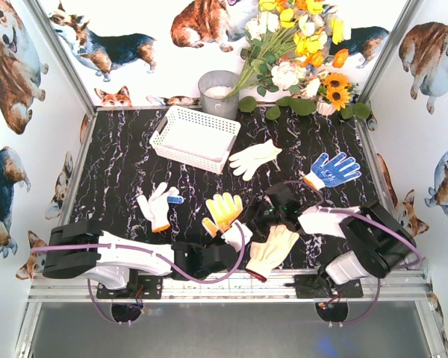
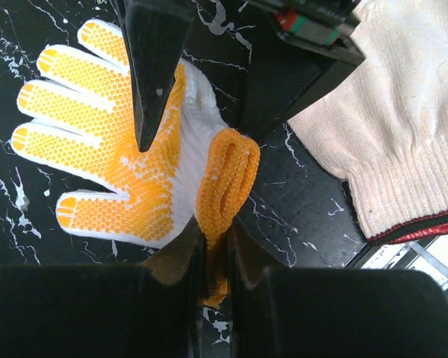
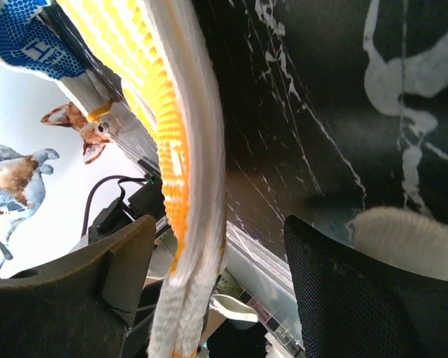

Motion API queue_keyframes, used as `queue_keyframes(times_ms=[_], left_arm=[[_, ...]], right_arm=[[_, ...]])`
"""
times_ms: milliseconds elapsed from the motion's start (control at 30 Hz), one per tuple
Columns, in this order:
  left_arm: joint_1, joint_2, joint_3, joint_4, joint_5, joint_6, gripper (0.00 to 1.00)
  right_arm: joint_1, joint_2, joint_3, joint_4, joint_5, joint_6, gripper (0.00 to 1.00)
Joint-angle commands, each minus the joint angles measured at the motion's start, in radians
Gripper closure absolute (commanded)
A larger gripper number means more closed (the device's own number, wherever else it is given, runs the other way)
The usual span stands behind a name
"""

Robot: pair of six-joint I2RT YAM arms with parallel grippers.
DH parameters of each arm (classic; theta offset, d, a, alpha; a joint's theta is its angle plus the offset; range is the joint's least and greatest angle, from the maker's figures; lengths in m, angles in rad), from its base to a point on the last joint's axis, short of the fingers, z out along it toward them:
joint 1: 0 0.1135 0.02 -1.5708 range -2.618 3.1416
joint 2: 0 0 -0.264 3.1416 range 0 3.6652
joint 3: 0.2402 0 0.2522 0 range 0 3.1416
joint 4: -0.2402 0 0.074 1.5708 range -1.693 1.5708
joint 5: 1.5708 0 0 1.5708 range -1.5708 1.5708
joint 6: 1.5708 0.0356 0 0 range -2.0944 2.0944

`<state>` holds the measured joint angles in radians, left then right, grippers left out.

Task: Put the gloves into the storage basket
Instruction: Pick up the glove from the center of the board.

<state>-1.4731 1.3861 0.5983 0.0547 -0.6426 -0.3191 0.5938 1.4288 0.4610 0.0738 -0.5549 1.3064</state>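
Observation:
The orange-palmed glove (image 1: 224, 211) lies palm up at front centre. My left gripper (image 1: 235, 237) is shut on its orange cuff (image 2: 225, 179), seen pinched between the jaws in the left wrist view (image 2: 216, 253). My right gripper (image 1: 265, 212) is open over the same glove; its edge (image 3: 187, 149) runs between the spread fingers (image 3: 220, 231). One right fingertip (image 2: 151, 82) rests over the orange palm. A cream glove with red cuff trim (image 1: 272, 250) lies beside it. The white lattice storage basket (image 1: 194, 136) stands at the back left, holding no gloves.
A plain white glove (image 1: 254, 158) and a blue-dotted glove (image 1: 332, 170) lie mid-table right. A white glove with a blue fingertip (image 1: 158, 205) lies front left. A grey metal bucket (image 1: 218, 93) and a flower bunch (image 1: 299, 52) stand at the back.

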Motion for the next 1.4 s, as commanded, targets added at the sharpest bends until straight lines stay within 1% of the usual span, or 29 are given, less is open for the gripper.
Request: queue_keyframes(times_ms=[0, 233, 400, 500, 600, 700, 900, 1033, 1167, 1200, 1233, 1267, 1300, 1367], left_arm=[[0.0, -0.039, 0.031, -0.004, 0.016, 0.003, 1.0], [0.0, -0.071, 0.02, -0.035, 0.044, -0.003, 1.0], [0.0, -0.095, 0.031, -0.071, 0.052, 0.004, 1.0], [0.0, -0.105, 0.038, -0.083, 0.055, 0.007, 1.0], [0.0, -0.112, 0.04, -0.085, 0.059, 0.005, 1.0], [0.0, -0.117, 0.041, -0.087, 0.071, -0.001, 1.0], [-0.001, -0.128, 0.048, -0.099, 0.096, -0.007, 1.0], [-0.006, -0.131, 0.055, -0.107, 0.095, -0.01, 1.0], [-0.006, -0.144, 0.055, -0.096, 0.098, -0.019, 1.0], [-0.006, -0.15, 0.057, -0.096, 0.096, -0.02, 1.0], [-0.006, -0.157, 0.06, -0.1, 0.094, -0.021, 0.9], [-0.006, -0.167, 0.063, -0.106, 0.087, -0.024, 0.77], [-0.006, -0.181, 0.066, -0.111, 0.083, -0.025, 0.67], [-0.006, -0.214, 0.07, -0.126, 0.067, -0.031, 0.53]], right_arm=[[0.006, 0.062, 0.028, 0.146, -0.049, 0.007, 0.3], [0.006, 0.182, 0.043, 0.256, -0.092, 0.016, 0.35], [0.007, 0.206, 0.059, 0.257, -0.085, 0.003, 0.35], [0.011, 0.227, 0.07, 0.262, -0.094, -0.004, 0.41], [0.012, 0.248, 0.074, 0.278, -0.104, -0.003, 0.49], [0.012, 0.266, 0.067, 0.312, -0.108, 0.01, 0.55], [0.014, 0.295, 0.064, 0.39, -0.128, 0.039, 0.61], [0.018, 0.28, 0.067, 0.393, -0.12, 0.036, 0.66], [0.021, 0.253, 0.066, 0.377, -0.11, 0.019, 0.78], [0.021, 0.248, 0.065, 0.37, -0.107, 0.017, 0.84], [0.021, 0.242, 0.065, 0.367, -0.107, 0.014, 0.9], [0.021, 0.237, 0.065, 0.361, -0.108, 0.01, 0.93], [0.021, 0.234, 0.064, 0.357, -0.109, 0.007, 0.94], [0.023, 0.22, 0.061, 0.346, -0.103, -0.002, 0.95]])
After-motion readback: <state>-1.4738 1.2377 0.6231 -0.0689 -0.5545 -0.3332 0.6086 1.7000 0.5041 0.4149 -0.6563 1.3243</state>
